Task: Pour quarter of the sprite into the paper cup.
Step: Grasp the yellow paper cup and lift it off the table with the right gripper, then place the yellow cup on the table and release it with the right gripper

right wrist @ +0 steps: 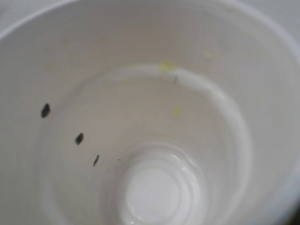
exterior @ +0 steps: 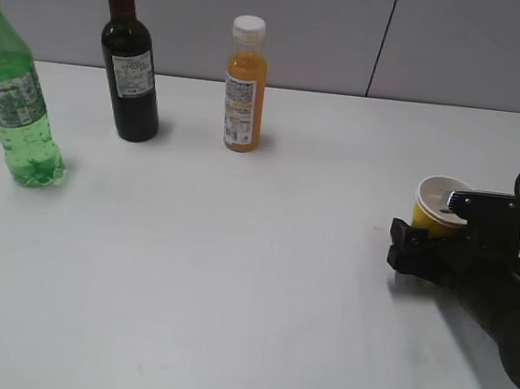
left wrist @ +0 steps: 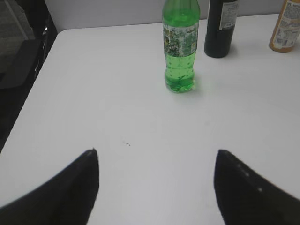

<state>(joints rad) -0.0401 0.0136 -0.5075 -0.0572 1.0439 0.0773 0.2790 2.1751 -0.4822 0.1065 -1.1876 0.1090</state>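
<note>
Green and translucent, the sprite [exterior: 16,96] stands upright at the table's [exterior: 232,276] far left, neck up, left of the wine bottle [exterior: 132,58] and juice bottle [exterior: 244,85]. The yellow paper cup [exterior: 435,207] sits by my right gripper [exterior: 410,251], whose grip I cannot judge.

From my left wrist, the sprite [left wrist: 180,47] rises vertically, bumpy base down; my left gripper [left wrist: 157,187] is spread wide, empty.

My right wrist sees only the cup's white inside [right wrist: 154,140].

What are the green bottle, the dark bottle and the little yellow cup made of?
The green bottle looks like thin translucent plastic, with a bumpy moulded base. The dark bottle seems glossy glass, judging by its reflections. The yellow cup appears to be matte paper with a white inside and rolled rim.
</note>
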